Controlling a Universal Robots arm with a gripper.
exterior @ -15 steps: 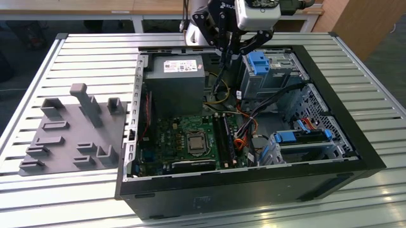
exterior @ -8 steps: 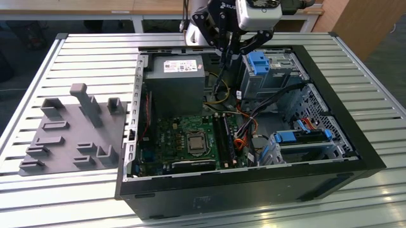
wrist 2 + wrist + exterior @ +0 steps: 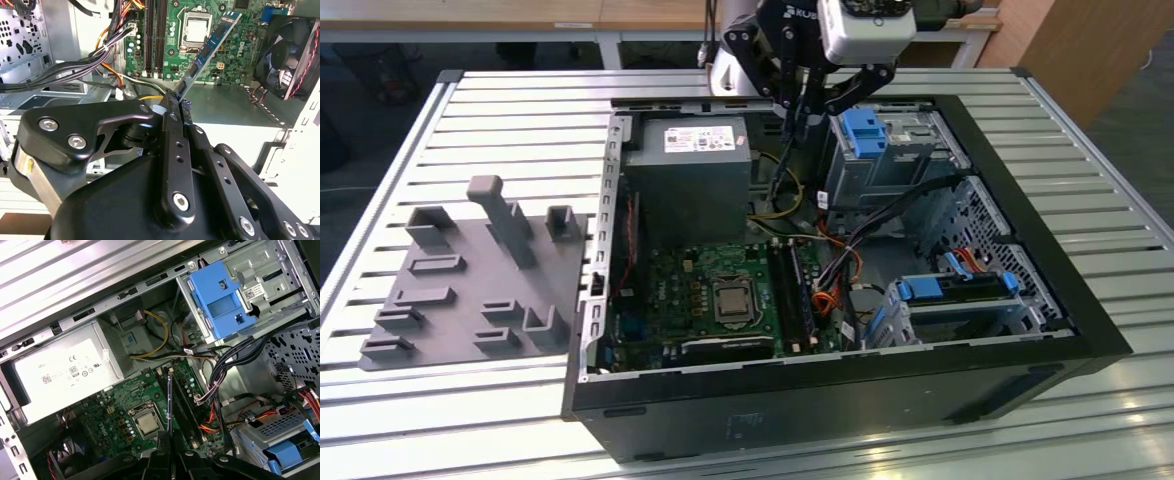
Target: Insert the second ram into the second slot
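My pincer point(image 3: 176, 104) is clamped on one end of the ram point(image 3: 207, 50); the strip runs straight on from my fingertips, its long axis aimed out toward the board point(image 3: 240, 60), its free end apart from it. The slots point(image 3: 156, 35) lie beyond my tips, off to one side of the ram, near the socket point(image 3: 196, 27); in the first wrist view the ram shows edge-on, roughly in line with them and just on their socket side, not over them; I judge the sideways gap matters most.

Counting across the exterior view from its left: one grey tray point(image 3: 467, 280), well apart from me, outside the case point(image 3: 854, 400); one supply point(image 3: 687, 170), below and near me; one board with one socket; one bank of slots, their number I cannot tell; two blue latches, the near latch point(image 3: 867, 130) just beside me, the far latch point(image 3: 958, 287) well apart. One ram, in my grip; one pincer; one fan point(image 3: 287, 55) beyond the ram.
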